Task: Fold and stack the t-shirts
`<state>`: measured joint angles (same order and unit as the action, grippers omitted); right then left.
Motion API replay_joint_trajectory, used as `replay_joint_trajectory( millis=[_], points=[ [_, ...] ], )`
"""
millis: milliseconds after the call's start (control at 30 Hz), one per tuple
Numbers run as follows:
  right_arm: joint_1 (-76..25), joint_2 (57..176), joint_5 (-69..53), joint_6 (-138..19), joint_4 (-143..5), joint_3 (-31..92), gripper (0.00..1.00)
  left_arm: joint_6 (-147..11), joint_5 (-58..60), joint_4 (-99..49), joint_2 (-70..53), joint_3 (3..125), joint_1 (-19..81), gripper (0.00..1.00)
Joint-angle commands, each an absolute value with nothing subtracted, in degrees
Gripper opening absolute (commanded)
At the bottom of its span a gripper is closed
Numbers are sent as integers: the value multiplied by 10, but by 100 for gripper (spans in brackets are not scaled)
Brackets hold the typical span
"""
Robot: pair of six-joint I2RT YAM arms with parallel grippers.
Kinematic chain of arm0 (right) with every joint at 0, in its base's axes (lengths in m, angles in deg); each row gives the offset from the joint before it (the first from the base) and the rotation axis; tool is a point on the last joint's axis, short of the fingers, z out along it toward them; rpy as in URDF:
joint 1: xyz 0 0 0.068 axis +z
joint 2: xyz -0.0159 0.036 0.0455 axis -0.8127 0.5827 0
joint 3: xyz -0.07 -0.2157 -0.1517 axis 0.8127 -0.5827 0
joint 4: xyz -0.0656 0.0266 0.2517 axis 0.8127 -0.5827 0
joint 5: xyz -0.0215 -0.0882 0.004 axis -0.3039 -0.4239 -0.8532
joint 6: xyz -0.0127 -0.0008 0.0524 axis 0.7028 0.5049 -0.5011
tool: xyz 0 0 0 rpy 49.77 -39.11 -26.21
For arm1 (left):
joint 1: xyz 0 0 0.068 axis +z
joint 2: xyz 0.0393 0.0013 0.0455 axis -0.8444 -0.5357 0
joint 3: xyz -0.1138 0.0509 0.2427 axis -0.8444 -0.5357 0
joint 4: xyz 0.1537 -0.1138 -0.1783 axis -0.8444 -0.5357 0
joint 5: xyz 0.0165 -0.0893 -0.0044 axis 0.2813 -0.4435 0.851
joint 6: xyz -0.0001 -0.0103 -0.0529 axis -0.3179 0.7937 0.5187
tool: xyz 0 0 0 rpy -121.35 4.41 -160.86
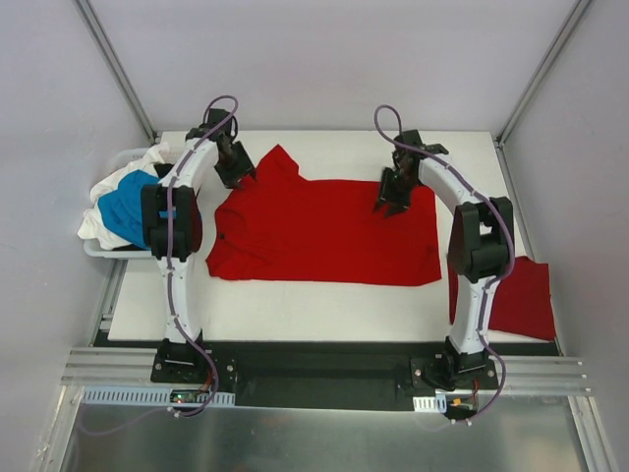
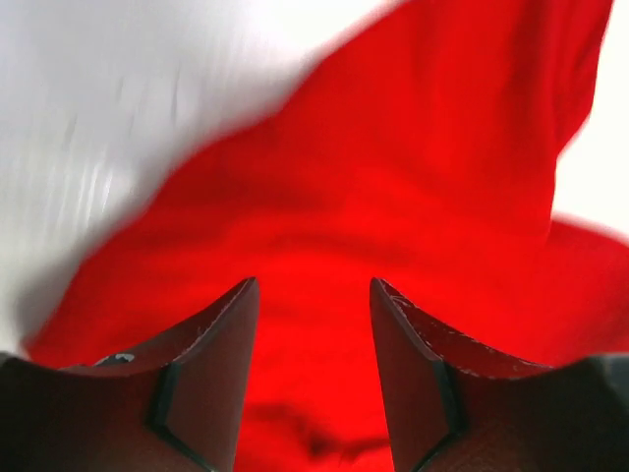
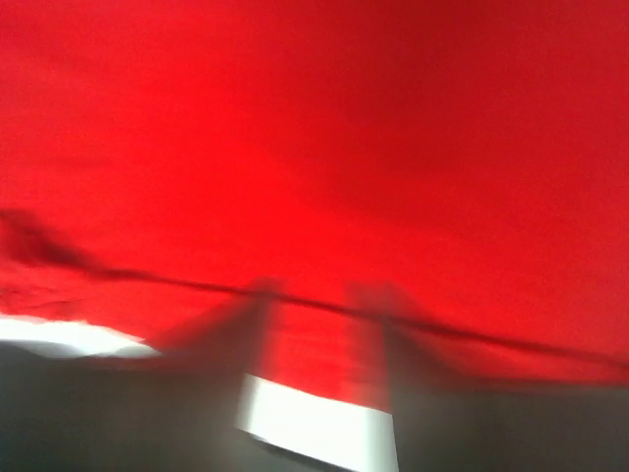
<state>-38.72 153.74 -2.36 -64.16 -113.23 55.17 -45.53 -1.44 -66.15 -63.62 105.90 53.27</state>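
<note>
My left gripper (image 2: pixel 314 285) stands half open over the red shirt (image 1: pixel 324 236) by its sleeve, pinching nothing. My right gripper (image 3: pixel 314 300) is over the shirt's body, in from the far hem, too blurred to tell whether it grips. The shirt lies spread on the table (image 1: pixel 295 305).

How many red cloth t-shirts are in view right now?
2: a spread red t-shirt at centre; a folded red t-shirt at the right edge. The white-and-blue cloth pile at left may hide more.
</note>
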Motion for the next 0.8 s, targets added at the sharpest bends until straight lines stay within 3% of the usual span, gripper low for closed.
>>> replay_joint_trajectory(
  millis=[0, 33, 67, 100, 267, 433, 667, 767],
  points=[
    [-410, 1463, -175, -613, -1190, 518, 1, -520, 112, -687, -503, 1000, 487, 45],
    [-410, 1459, -180, -616, -1195, 513, 1, -527, 130, -706, -494, 997, 476, 41],
    [-407, 1460, -189, -617, -1196, 514, 1, -539, 162, -713, -486, 997, 447, 25],
    [-400, 1463, -194, -616, -1197, 517, 1, -543, 180, -720, -478, 997, 432, 0],
    [-349, 1479, -225, -623, -1174, 538, 1, -483, 159, -737, -497, 954, 385, 0],
    [-276, 1534, -221, -631, -1189, 596, 1, -479, 206, -753, -548, 1000, 299, 0],
    [-174, 1569, -370, -649, -1221, 637, 1, -412, 328, -757, -511, 940, 227, 0],
    [-148, 1593, -381, -665, -1237, 666, 1, -391, 314, -757, -518, 925, 217, 0]
  ],
)
